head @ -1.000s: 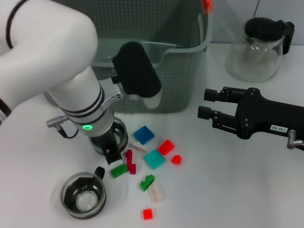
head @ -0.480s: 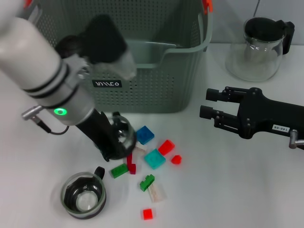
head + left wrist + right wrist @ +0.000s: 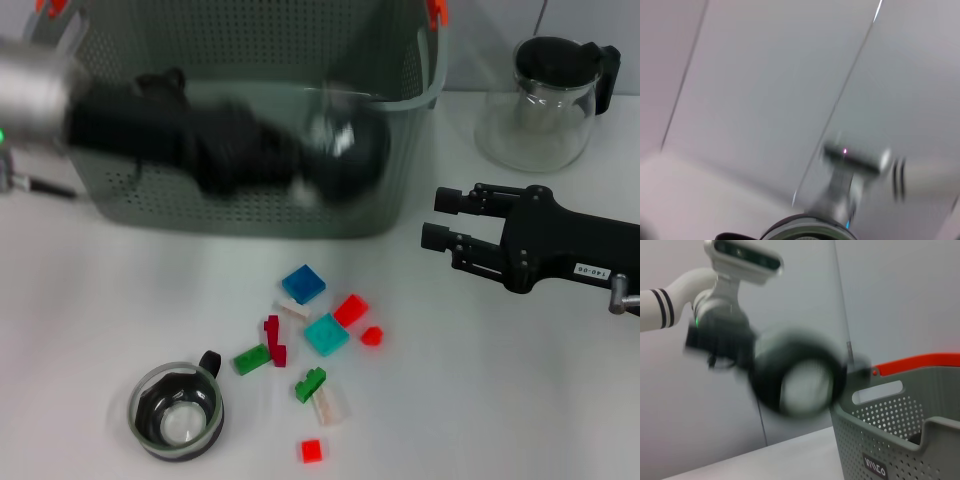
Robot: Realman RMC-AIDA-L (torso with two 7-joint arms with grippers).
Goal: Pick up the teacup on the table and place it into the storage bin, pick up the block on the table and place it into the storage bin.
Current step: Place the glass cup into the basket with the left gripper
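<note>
The left gripper (image 3: 340, 160) has swung up from the blocks, holding one teacup (image 3: 345, 150) over the storage bin (image 3: 400, 190); its grip is blurred, unreadable. A second cup (image 3: 178, 410) and eleven blocks (image 3: 303, 284) remain. The right gripper (image 3: 445, 220) hangs open.

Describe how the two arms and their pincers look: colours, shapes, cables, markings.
The left arm is white with two black bands and a small green light; its forward section and left pincer are black, and a thin dark cable trails at its side. The right arm is white with black bands, its pincer matt black and angular, with a small white label and a metal plug; the right pincer has two black, square-tipped fingers.
</note>
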